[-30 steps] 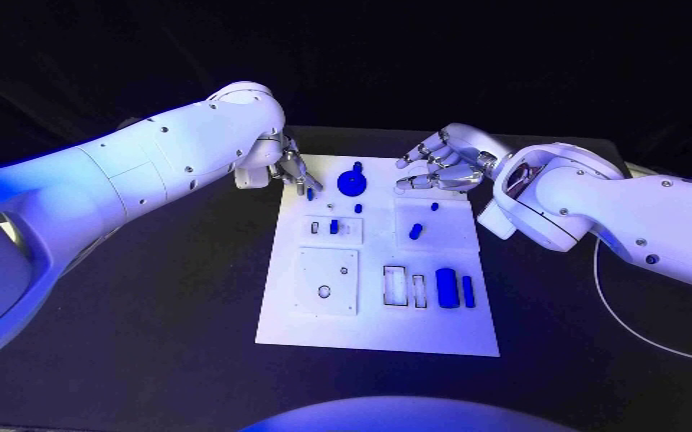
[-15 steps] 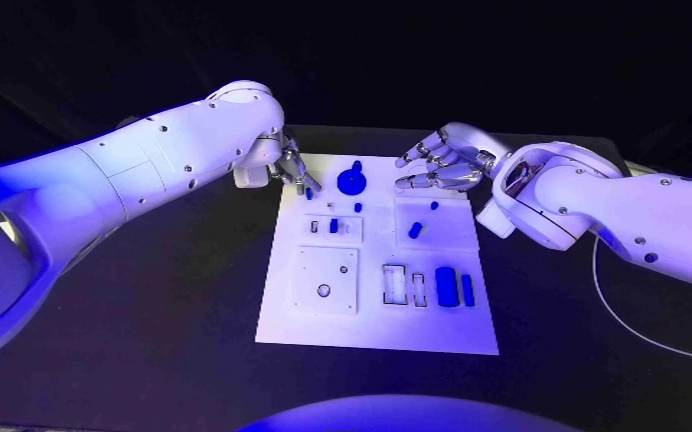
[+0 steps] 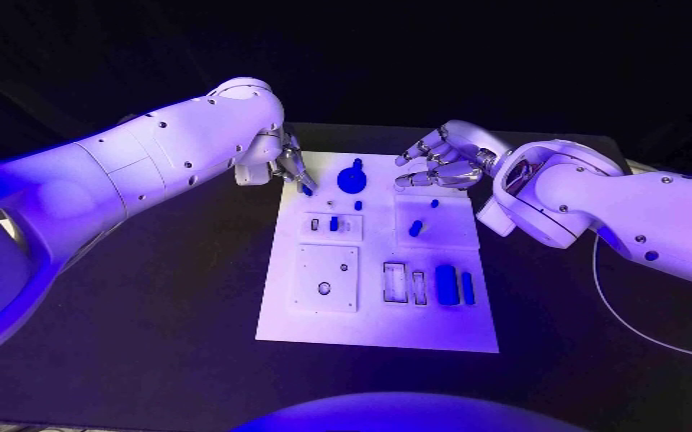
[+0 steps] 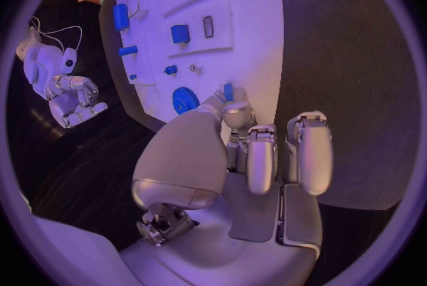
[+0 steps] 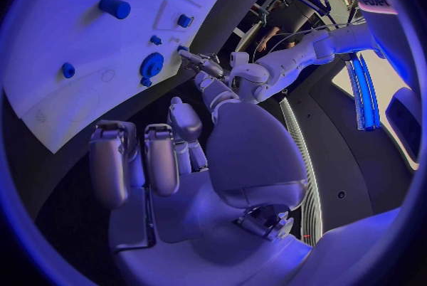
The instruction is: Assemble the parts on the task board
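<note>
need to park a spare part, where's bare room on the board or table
Bare patches: the near strip of the task board below its recessed slots, and the black table along the board's left edge. It is crowded at the far end, where the left robot hand and right robot hand flank the blue gear.

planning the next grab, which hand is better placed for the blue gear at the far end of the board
Probably the left hand: its fingers hold a small blue peg right beside the gear. The right hand hangs farther off, high above the board's far right part, holding nothing.
</note>
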You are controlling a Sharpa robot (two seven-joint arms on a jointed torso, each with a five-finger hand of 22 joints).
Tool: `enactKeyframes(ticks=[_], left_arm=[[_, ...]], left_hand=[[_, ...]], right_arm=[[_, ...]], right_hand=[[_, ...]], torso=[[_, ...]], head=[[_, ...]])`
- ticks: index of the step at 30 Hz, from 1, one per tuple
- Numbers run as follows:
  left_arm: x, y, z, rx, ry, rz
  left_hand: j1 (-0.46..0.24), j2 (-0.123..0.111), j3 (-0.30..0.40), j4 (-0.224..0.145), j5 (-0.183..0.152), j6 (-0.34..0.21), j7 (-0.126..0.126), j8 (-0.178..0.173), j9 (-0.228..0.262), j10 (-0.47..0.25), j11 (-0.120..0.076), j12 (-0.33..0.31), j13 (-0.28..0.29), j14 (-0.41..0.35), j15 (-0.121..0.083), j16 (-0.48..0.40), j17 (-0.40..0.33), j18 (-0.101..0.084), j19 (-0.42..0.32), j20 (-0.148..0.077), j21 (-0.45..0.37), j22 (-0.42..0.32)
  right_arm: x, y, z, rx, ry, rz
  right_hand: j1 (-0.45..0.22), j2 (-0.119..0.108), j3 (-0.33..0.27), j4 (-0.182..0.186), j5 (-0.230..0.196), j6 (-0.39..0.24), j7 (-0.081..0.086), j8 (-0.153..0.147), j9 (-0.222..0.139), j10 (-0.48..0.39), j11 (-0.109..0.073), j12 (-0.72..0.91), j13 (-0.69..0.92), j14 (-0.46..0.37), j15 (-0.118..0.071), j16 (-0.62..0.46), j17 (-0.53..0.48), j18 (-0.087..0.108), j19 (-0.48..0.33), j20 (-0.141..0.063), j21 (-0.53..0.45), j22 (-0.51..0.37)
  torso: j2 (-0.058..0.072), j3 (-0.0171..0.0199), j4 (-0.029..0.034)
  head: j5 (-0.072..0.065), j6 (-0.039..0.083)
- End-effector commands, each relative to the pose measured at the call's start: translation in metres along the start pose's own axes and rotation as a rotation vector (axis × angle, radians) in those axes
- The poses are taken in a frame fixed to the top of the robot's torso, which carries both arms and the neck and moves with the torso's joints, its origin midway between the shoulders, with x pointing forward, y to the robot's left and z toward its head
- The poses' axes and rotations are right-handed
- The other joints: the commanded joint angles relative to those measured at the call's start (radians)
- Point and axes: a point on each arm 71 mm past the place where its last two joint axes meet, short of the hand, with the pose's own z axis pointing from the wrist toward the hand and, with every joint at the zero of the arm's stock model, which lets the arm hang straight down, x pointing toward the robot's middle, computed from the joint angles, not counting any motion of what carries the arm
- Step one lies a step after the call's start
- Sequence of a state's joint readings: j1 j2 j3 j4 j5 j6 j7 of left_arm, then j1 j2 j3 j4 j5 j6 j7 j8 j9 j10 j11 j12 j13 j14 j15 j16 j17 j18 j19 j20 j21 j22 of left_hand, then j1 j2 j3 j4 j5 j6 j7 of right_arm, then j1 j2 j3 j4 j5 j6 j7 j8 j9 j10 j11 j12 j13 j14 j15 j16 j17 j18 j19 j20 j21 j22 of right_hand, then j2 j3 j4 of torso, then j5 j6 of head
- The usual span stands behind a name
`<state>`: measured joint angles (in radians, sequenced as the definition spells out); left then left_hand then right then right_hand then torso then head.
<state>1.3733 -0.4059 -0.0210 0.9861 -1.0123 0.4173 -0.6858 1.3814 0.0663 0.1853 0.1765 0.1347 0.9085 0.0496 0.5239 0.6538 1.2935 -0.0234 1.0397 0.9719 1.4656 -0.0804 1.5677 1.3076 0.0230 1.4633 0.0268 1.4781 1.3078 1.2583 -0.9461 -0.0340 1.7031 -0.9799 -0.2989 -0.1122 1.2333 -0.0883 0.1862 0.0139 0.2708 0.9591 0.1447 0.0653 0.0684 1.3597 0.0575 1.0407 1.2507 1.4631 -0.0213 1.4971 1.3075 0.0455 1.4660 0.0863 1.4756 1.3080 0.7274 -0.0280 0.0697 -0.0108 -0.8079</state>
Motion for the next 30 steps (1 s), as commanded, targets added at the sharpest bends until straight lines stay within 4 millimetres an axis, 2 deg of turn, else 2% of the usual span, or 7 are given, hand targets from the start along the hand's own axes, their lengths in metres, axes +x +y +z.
enactKeyframes(ticks=[1, 2, 3, 6, 17, 23, 30], left_arm=[[0.003, -0.003, 0.0, 0.037, 0.033, 0.0], [0.003, -0.003, 0.0, 0.038, 0.033, -0.001], [0.003, -0.002, 0.0, 0.04, 0.031, -0.003], [0.003, -0.001, -0.001, 0.044, 0.026, -0.01], [0.008, 0.006, -0.016, 0.098, -0.036, -0.03], [0.016, 0.006, -0.03, 0.157, -0.084, -0.018], [0.031, 0.01, -0.036, 0.205, -0.119, -0.016]], left_hand=[[-0.006, -0.023, 0.135, -0.087, -0.005, -0.006, 0.004, 0.002, 0.01, -0.001, 0.002, -0.005, -0.006, 0.105, 0.003, 0.003, 0.263, 0.003, 0.064, 0.0, -0.001, 0.182], [-0.035, -0.043, 0.2, -0.091, -0.008, -0.005, 0.004, 0.006, 0.016, 0.002, 0.003, -0.005, -0.011, 0.105, 0.009, 0.003, 0.263, 0.003, 0.064, 0.001, -0.002, 0.183], [-0.046, -0.056, 0.227, -0.097, -0.01, -0.005, 0.005, 0.008, 0.02, 0.003, 0.004, -0.005, -0.014, 0.105, 0.008, 0.003, 0.263, 0.003, 0.064, 0.002, -0.002, 0.184], [-0.058, -0.067, 0.254, -0.104, -0.017, -0.006, 0.005, 0.01, 0.024, 0.005, 0.005, -0.004, -0.014, 0.105, 0.006, 0.003, 0.263, 0.003, 0.064, 0.003, -0.002, 0.184], [-0.076, -0.081, 0.286, -0.113, -0.022, -0.003, 0.004, 0.017, 0.031, 0.009, 0.004, 0.0, -0.015, 0.105, 0.005, 0.003, 0.263, 0.003, 0.064, 0.002, -0.003, 0.184], [-0.083, -0.099, 0.303, -0.122, -0.021, 0.001, 0.001, 0.022, 0.035, 0.013, 0.002, 0.0, -0.018, 0.105, 0.004, 0.003, 0.263, 0.003, 0.065, 0.001, -0.001, 0.186], [-0.086, -0.11, 0.314, -0.127, -0.021, 0.005, -0.001, 0.024, 0.037, 0.017, 0.0, 0.002, -0.018, 0.105, 0.003, 0.003, 0.263, 0.002, 0.067, 0.0, 0.002, 0.189]], right_arm=[[0.002, 0.001, 0.0, -0.009, 0.015, -0.004], [0.002, 0.001, 0.0, -0.01, 0.015, -0.004], [0.002, 0.001, 0.0, -0.01, 0.015, -0.005], [0.002, 0.001, 0.0, -0.01, 0.015, -0.005], [0.001, 0.0, 0.0, -0.008, 0.014, 0.001], [0.001, -0.001, 0.0, -0.005, 0.013, 0.003], [0.0, -0.002, -0.001, -0.003, 0.011, 0.004]], right_hand=[[-0.002, 0.008, -0.004, 0.0, 0.006, 0.005, 0.002, 0.002, 0.001, -0.006, -0.001, 0.0, 0.001, 0.076, 0.002, -0.006, 0.118, -0.001, 0.005, 0.0, -0.004, 0.058], [-0.002, 0.008, -0.004, 0.0, 0.006, 0.005, 0.002, 0.002, 0.001, -0.006, -0.001, 0.0, 0.001, 0.076, 0.002, -0.006, 0.118, -0.001, 0.005, 0.0, -0.004, 0.058], [-0.002, 0.008, -0.004, 0.0, 0.006, 0.005, 0.002, 0.002, 0.001, -0.006, -0.001, 0.0, 0.001, 0.076, 0.002, -0.006, 0.118, -0.001, 0.005, 0.0, -0.004, 0.058], [-0.002, 0.008, -0.004, 0.0, 0.006, 0.005, 0.002, 0.002, 0.001, -0.006, -0.001, 0.0, 0.001, 0.076, 0.002, -0.006, 0.118, -0.001, 0.005, 0.0, -0.004, 0.058], [-0.002, 0.008, -0.004, 0.001, 0.006, 0.005, 0.002, 0.002, 0.001, -0.006, -0.001, 0.0, 0.002, 0.076, 0.002, -0.006, 0.118, -0.001, 0.005, 0.0, -0.004, 0.058], [-0.003, 0.008, -0.005, 0.002, 0.006, 0.005, 0.002, 0.002, 0.001, -0.006, -0.001, -0.001, 0.001, 0.076, 0.002, -0.007, 0.117, -0.001, 0.004, 0.0, -0.004, 0.058], [-0.003, 0.008, -0.005, 0.002, 0.006, 0.005, 0.002, 0.002, 0.001, -0.006, -0.001, -0.001, 0.001, 0.076, 0.002, -0.007, 0.117, -0.001, 0.004, 0.0, -0.004, 0.058]], torso=[[-0.001, 0.0005, 0.0003], [-0.001, 0.0005, 0.0003], [-0.001, 0.0005, 0.0003], [0.0, 0.0005, -0.0001], [-0.001, 0.001, 0.0008], [-0.001, -0.0002, 0.002], [-0.002, -0.0005, 0.0023]], head=[[0.001, -0.001], [0.001, -0.001], [0.001, -0.001], [0.002, 0.0], [0.001, 0.0], [0.003, 0.0], [0.008, 0.001]])
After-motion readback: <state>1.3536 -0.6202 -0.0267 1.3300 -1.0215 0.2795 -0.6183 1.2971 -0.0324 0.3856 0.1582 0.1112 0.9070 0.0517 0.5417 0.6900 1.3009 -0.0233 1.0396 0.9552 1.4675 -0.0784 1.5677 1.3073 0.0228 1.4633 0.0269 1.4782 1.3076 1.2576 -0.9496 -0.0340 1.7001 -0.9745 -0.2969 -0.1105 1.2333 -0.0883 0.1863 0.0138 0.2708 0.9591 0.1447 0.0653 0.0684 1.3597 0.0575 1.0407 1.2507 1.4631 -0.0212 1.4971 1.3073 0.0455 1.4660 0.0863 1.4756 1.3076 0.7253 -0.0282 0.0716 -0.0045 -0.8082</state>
